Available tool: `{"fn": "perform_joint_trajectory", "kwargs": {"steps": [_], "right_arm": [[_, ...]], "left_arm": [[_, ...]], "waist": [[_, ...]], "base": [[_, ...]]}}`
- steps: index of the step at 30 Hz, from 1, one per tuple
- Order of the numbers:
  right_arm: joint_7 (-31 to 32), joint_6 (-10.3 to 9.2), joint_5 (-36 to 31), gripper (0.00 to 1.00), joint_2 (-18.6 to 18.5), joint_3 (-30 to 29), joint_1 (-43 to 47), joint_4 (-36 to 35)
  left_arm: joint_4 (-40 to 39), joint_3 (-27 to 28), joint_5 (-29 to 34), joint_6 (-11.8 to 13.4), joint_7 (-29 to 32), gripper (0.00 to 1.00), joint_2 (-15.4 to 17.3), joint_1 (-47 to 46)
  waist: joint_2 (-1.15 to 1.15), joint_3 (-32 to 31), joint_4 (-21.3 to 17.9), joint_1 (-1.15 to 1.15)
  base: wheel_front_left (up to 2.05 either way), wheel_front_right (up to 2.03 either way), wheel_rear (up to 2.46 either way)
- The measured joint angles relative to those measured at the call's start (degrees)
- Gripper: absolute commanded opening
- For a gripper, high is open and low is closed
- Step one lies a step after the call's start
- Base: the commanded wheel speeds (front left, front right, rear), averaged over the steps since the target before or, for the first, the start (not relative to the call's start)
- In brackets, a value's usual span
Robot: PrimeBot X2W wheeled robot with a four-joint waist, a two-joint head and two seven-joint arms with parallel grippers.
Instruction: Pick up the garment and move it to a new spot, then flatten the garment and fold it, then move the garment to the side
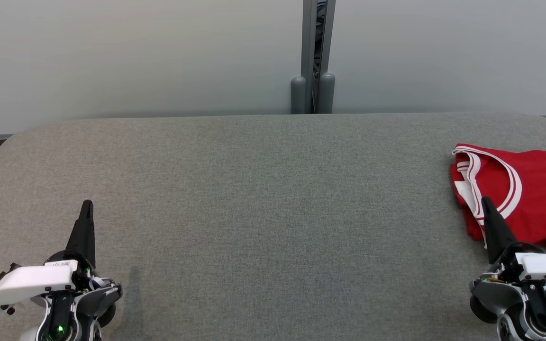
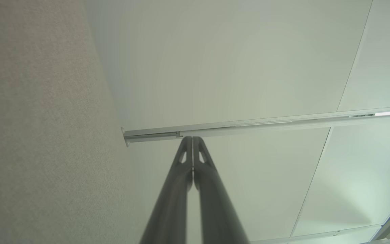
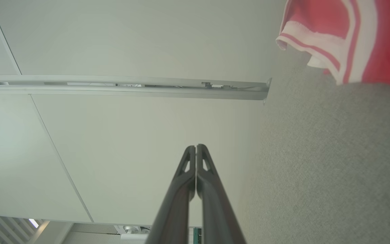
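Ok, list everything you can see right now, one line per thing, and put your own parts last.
jersey: one, red with white trim and lettering, lying at the right end of the table and running off the head view's right edge
table: one, grey fabric top with rounded far corners, across the whole foreground
wall panels: two, pale grey, behind the table
post: one, grey metal, upright between the panels
bumpers: two, grey, rounded, at the foot of the post
left gripper: one, dark fingers, lower left over bare table, shut, holding nothing
right gripper: one, dark fingers, lower right by the jersey's near left corner, shut, holding nothing
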Motion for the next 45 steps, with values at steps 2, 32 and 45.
{"fn": "perform_joint_trajectory", "kwargs": {"steps": [2, 32, 45], "right_arm": [[0.00, 0.00, 0.00, 0.00, 0.00, 0.00, 0.00, 0.01], [0.00, 0.00, 0.01, 0.00, 0.00, 0.00, 0.00, 0.01], [0.00, 0.00, 0.01, 0.00, 0.00, 0.01, 0.00, 0.01]], "left_arm": [[0.00, 0.02, 0.00, 0.00, 0.00, 0.00, -0.01, 0.00], [0.00, 0.11, 0.01, 0.00, 0.07, 0.00, -0.07, 0.00], [0.00, 0.14, 0.02, 0.00, 0.07, 0.00, -0.09, 0.00]], "waist": [[0.00, 0.00, 0.00, 0.00], [0.00, 0.00, 0.00, 0.00], [0.00, 0.00, 0.00, 0.00]], "base": [[0.00, 0.00, 0.00], [0.00, 0.00, 0.00], [0.00, 0.00, 0.00]]}}
